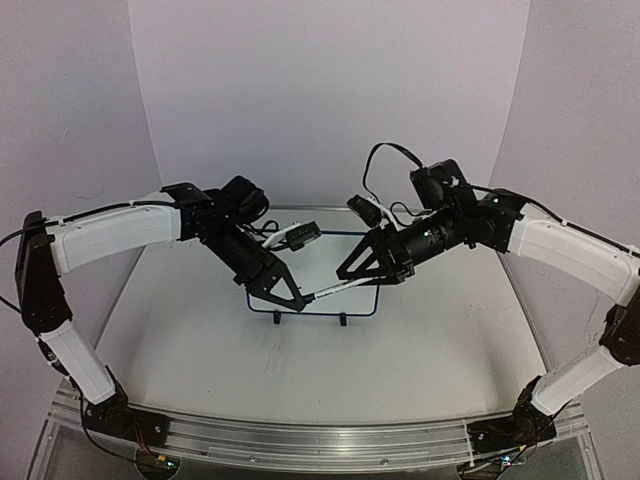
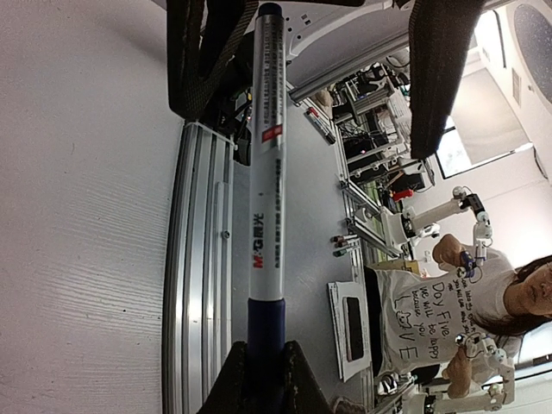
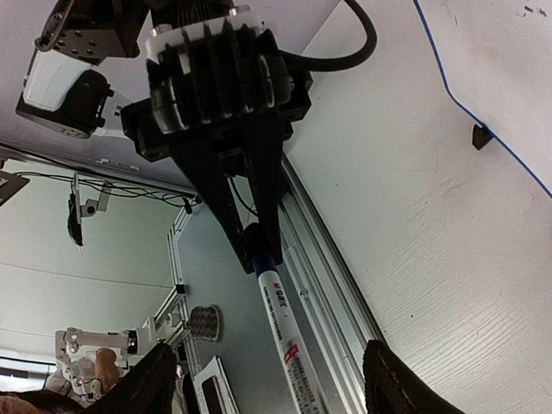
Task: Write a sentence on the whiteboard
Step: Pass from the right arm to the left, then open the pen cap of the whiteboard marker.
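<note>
Running along the near edge of the white wood-grain table (image 1: 200, 350) is a ribbed aluminium rail (image 1: 320, 440). The black bases of the two arms are bolted near its ends, and the white-shelled left arm (image 1: 100, 235) and right arm (image 1: 570, 245) lean inward over the table. Beyond the rail, about midway across the table and somewhat nearer its far edge, stands the small rectangular whiteboard with a thin dark-blue rim (image 1: 330, 262), propped on black clip feet (image 1: 343, 320) that rest on the table. Seen from above, the two pincers meet end to end across the board's lower half. The left pincer (image 2: 259, 366) is clamped on the dark-blue end of a slim white marker pen (image 2: 266, 216) printed with blue and red lettering, and the pen juts straight out from its tips toward the right arm. The right pincer (image 3: 272, 381) has its jaws standing well apart, one on each side of the pen's other end. In the left wrist view the pen lies just beside one of those fingers (image 2: 203, 60), and whether it touches cannot be told. The arms cover part of the board's face. In the right wrist view a few tiny dark marks (image 3: 524, 10) show near one corner, too small to read. Behind the table's far edge, plain pale-lilac walls (image 1: 330, 90) close off the back and sides.
</note>
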`<state>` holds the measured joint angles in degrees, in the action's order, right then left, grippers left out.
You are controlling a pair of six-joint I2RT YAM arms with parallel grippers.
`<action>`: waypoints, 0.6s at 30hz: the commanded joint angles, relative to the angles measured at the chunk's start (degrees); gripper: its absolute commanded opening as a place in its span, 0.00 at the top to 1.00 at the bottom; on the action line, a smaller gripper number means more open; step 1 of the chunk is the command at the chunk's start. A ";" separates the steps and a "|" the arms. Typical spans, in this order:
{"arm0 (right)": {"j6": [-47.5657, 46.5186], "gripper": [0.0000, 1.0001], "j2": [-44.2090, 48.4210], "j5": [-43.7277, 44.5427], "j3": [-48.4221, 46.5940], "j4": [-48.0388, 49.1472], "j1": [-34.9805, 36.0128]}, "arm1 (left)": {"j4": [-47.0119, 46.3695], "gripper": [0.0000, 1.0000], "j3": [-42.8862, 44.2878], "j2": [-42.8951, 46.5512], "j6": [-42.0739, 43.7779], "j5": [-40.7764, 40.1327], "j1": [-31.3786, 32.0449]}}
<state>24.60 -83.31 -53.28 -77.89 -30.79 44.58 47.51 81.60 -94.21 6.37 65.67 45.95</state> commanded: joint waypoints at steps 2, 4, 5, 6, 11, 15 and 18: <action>-1.61 0.33 -2.15 -3.35 -2.05 1.50 1.46 | 3.73 1.00 4.70 -2.11 4.01 2.71 0.30; -1.66 0.35 -2.28 -3.74 -2.09 1.72 1.53 | 4.53 1.00 5.14 -2.70 4.47 2.94 0.28; -1.75 0.37 -2.38 -4.14 -2.02 2.05 1.54 | 5.41 1.00 5.81 -3.40 5.15 3.10 0.41; -1.68 0.38 -2.45 -4.30 -1.96 2.18 1.60 | 5.87 1.00 6.01 -3.64 5.50 3.18 0.44; -1.66 0.41 -3.05 -5.67 -1.36 3.10 2.12 | 5.49 1.00 6.72 -4.62 5.54 3.67 0.54; -1.82 0.42 -3.26 -6.16 -0.79 3.10 2.44 | 4.10 1.00 6.74 -5.39 4.62 4.86 0.61; -1.99 0.43 -3.26 -6.38 -0.49 3.11 2.75 | 4.81 1.00 7.67 -6.26 5.21 5.58 0.71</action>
<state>23.79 -85.84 -57.19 -77.89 -30.11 46.06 53.17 85.52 -98.98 10.63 68.77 46.17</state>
